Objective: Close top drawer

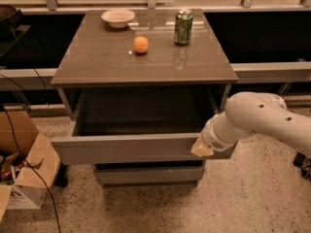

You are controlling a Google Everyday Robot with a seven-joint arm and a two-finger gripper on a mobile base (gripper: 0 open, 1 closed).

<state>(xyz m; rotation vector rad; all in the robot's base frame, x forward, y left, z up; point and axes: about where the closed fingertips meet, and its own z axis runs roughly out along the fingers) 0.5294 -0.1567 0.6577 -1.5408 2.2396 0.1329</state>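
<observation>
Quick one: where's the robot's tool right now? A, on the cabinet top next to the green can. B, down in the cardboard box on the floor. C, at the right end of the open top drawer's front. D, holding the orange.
C: the tool is at the right end of the front of the top drawer, which stands pulled out below the cabinet top.
</observation>
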